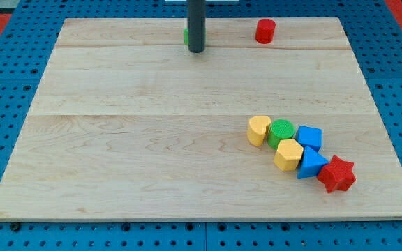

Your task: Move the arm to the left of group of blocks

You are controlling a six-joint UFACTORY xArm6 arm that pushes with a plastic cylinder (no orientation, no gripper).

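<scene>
A group of blocks lies at the view's lower right: a yellow rounded block (258, 130), a green round block (281, 132), a blue block (310, 137), a yellow block (288, 155), a second blue block (312, 164) and a red star (337, 174). They touch one another in a slanted cluster. My tip (197, 50) rests near the view's top, left of centre, far above and to the left of the group. A green block (185, 36) sits right behind the rod, mostly hidden by it.
A red cylinder (265, 31) stands alone near the view's top edge, right of my tip. The wooden board (117, 139) lies on a blue perforated table (5, 104).
</scene>
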